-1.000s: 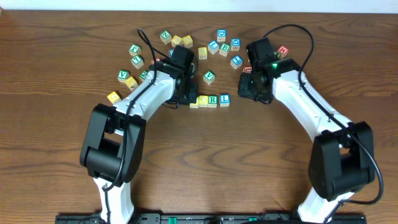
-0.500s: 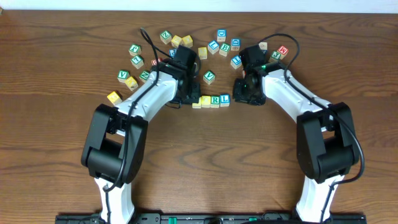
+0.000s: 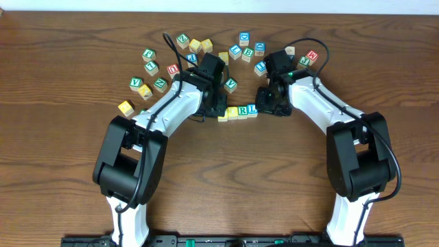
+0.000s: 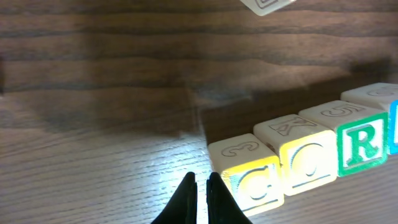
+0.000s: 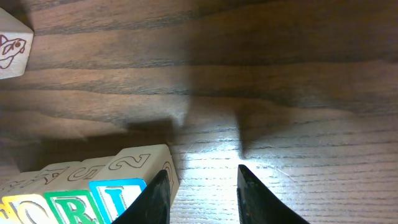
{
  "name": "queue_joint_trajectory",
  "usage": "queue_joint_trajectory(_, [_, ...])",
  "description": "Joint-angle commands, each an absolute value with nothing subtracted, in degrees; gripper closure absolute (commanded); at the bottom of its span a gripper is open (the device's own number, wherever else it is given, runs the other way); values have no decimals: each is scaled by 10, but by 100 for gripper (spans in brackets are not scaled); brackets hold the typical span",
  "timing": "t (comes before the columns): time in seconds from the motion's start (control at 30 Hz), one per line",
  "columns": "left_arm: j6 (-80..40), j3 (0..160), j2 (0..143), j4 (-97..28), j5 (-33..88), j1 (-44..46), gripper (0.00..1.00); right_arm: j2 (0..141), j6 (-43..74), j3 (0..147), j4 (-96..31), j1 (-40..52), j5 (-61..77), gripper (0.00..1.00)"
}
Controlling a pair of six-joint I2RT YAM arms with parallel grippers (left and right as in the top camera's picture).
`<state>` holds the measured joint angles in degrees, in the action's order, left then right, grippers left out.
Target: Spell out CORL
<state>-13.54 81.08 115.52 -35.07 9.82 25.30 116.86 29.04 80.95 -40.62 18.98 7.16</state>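
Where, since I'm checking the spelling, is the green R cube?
In the overhead view, the green R cube sits centrally, lined up between and touching the yellow O cube and the blue L cube.

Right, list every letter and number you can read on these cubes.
"C", "3" on top: end yellow cube
"O", "K" on top: second yellow cube
"R": green-lettered cube
"L", "2" on top: blue-lettered cube
Scattered cubes: "V" on a green-lettered one, others mostly too small to read reliably.
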Motion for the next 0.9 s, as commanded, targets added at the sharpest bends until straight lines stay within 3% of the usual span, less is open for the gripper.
queue_joint_trajectory(0.0, [-137, 810, 1160, -350, 66, 251, 92, 1172, 271, 811, -405, 188, 79, 70])
queue_joint_trajectory(0.47, [-112, 840, 1139, -355, 58, 217, 92, 1172, 243, 877, -479, 187, 26, 70])
queue_joint_trajectory(0.87, [-112, 840, 1002, -362, 48, 128, 92, 1172, 237, 948, -485, 213, 27, 69])
